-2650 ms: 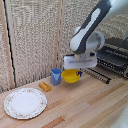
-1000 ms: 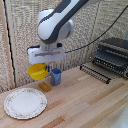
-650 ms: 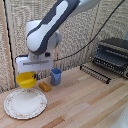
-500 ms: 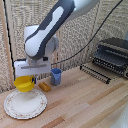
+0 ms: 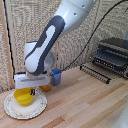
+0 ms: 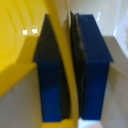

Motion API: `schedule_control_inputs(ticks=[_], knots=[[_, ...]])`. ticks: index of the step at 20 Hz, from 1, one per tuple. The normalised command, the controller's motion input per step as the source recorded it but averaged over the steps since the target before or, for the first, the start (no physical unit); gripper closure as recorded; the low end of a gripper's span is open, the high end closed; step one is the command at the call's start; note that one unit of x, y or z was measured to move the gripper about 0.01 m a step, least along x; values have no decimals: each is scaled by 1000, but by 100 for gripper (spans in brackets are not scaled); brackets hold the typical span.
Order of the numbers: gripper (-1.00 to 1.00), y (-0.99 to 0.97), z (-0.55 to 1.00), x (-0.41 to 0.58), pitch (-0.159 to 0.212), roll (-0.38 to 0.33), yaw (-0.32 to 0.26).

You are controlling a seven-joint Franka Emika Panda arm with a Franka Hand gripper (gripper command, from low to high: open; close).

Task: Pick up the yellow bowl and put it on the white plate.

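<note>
The yellow bowl (image 5: 22, 96) hangs low over the middle of the white plate (image 5: 39, 108) at the exterior view's left; I cannot tell whether it touches the plate. My gripper (image 5: 31, 92), under its white block, is shut on the bowl's rim on the side nearer the blue cup. In the wrist view the two blue fingers (image 6: 92, 60) clamp the thin yellow rim (image 6: 64, 45) between them, and the bowl's inside (image 6: 17, 45) fills one side.
A blue cup (image 5: 56, 75) and a small orange piece (image 5: 46, 88) stand just behind the plate, close to the arm. A black appliance (image 5: 114, 55) with a wire rack (image 5: 97, 72) sits at the exterior view's right. A woven screen backs the wooden table.
The gripper has carried the yellow bowl from beside the blue cup to the exterior view's left and lowered it over the white plate. It is still shut on the rim.
</note>
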Motion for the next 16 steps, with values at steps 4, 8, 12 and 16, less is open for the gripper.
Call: schedule_control_inputs(ticks=[4, 8, 12, 16], knots=[[-100, -14, -69, 216, -56, 15, 60], [-100, -106, 296, 103, 14, 31, 132], [-100, -206, 579, 46, 27, 16, 69], [-100, -199, 483, 49, 2, 6, 82]])
